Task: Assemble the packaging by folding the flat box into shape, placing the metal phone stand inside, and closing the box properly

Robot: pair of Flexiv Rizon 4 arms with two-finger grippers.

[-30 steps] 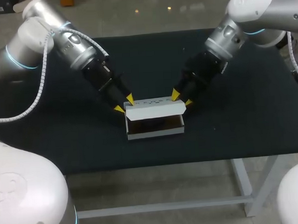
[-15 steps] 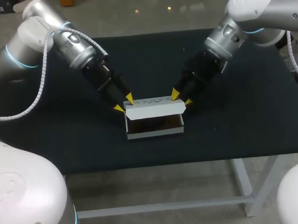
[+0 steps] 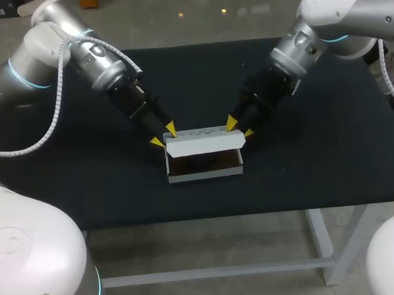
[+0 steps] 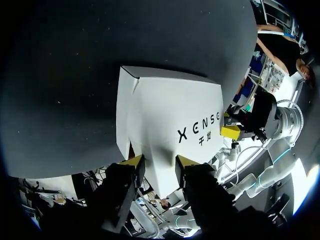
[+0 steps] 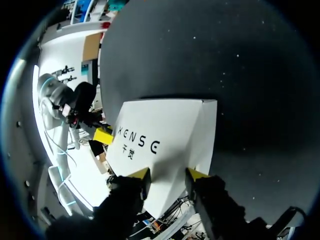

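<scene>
Box: a white cardboard box (image 3: 205, 175) sits near the centre in the head view, on the black-topped table (image 3: 330, 160). Its white lid flap (image 3: 205, 144) is half lowered.
Left gripper (image 3: 164, 136): at the lid's upper-left corner, fingers slightly apart, yellow tips against the flap and clamping nothing.
Right gripper (image 3: 239, 129): at the lid's upper-right corner, also slightly parted, tips on the flap.
Head view only: the brown interior, holding a dark shape I cannot identify.
Wrist views: the lid's printed outer face ahead of the fingers, with the other arm's yellow tip beyond it.
</scene>
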